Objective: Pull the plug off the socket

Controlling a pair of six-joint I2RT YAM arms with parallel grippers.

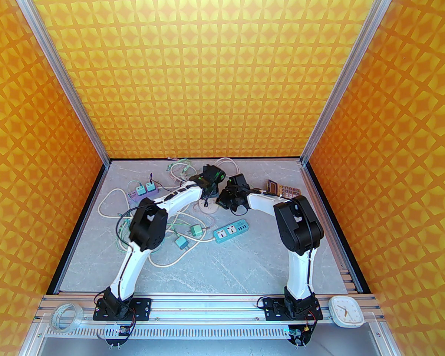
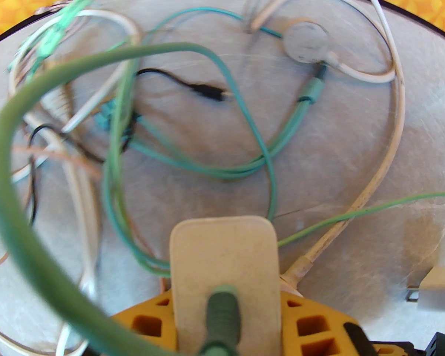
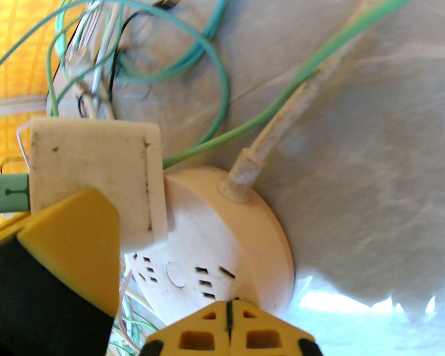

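Note:
A round white socket (image 1: 210, 207) lies among cables at the table's middle back, and both arms meet over it. A cream square plug (image 2: 224, 261) with a green cable (image 2: 222, 310) stands on the socket's top face (image 3: 222, 243). My left gripper (image 2: 226, 321) is shut on the plug, one yellow finger on each side; one of its fingers (image 3: 74, 236) shows against the plug (image 3: 96, 172) in the right wrist view. My right gripper (image 3: 228, 325) is shut, its joined tips resting on the socket's near rim. From above, the left gripper (image 1: 207, 195) and the right gripper (image 1: 225, 201) flank the socket.
Green, white and black cables (image 2: 193, 124) sprawl behind and left of the socket. A blue power strip (image 1: 230, 231) and two loose teal adapters (image 1: 197, 230) lie nearer. A purple strip (image 1: 142, 193) sits back left, a calculator (image 1: 283, 190) back right.

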